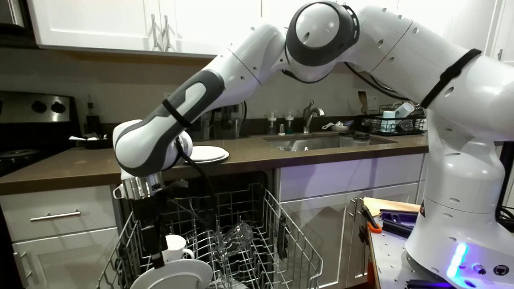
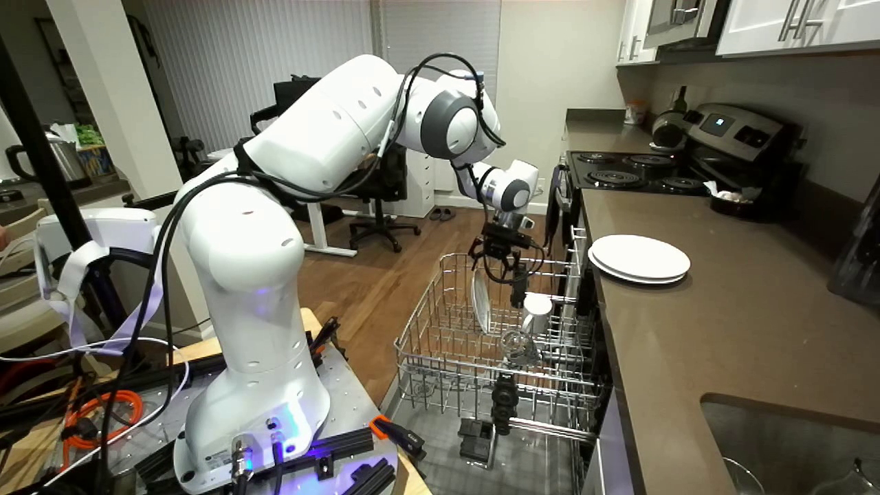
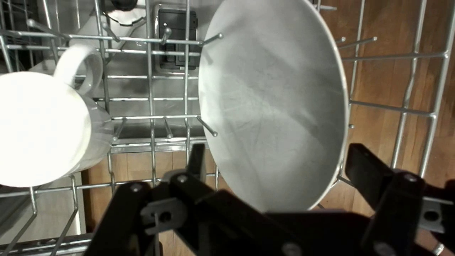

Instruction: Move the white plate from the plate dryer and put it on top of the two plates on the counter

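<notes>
White plate (image 1: 172, 277), one: in an exterior view, standing near upright in the plate dryer (image 1: 297, 228), white mug (image 1: 175, 245) at twelve o'clock. Two plates (image 2: 639, 258), stacked: in an exterior view, on the counter (image 2: 742, 323), between two and three o'clock from the white plate, no third yet added. Gripper (image 3: 277, 157): in the wrist view, jaws spread wide at eight and four o'clock about the plate, gripping nothing; approach judged nearly done, with grasp, carry and stacking left.

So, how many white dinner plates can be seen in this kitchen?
3. One white dinner plate stands on edge in the dishwasher rack; the other two white plates lie stacked on the brown countertop. More may be hidden from view.
</notes>
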`<move>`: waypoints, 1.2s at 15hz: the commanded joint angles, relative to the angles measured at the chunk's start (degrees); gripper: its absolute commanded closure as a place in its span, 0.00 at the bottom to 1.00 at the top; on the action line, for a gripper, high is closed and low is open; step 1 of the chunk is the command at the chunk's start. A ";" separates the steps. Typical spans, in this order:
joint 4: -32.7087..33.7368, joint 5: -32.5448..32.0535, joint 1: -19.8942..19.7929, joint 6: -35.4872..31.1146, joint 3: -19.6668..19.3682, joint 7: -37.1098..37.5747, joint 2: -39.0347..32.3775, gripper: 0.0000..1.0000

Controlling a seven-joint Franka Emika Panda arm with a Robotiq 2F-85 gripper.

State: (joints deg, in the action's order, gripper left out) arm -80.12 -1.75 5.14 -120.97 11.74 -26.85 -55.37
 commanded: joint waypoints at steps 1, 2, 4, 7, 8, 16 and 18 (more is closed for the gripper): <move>2.97 0.68 -0.91 3.19 0.92 -1.50 -1.38 0.00; 3.15 0.59 -0.79 3.47 0.85 -1.37 -1.44 0.00; 4.30 0.77 -0.94 4.78 1.09 -1.99 -2.25 0.00; 5.85 0.86 -0.90 6.61 1.14 -2.17 -3.39 0.00; 6.36 0.85 -0.85 7.15 1.12 -2.19 -3.77 0.00; 9.34 0.88 -0.74 9.15 1.30 -2.88 -6.25 0.40; 9.66 0.93 -0.69 9.37 1.43 -2.81 -6.44 0.53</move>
State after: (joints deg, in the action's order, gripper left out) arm -73.04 -1.65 5.12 -113.78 12.42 -27.84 -60.43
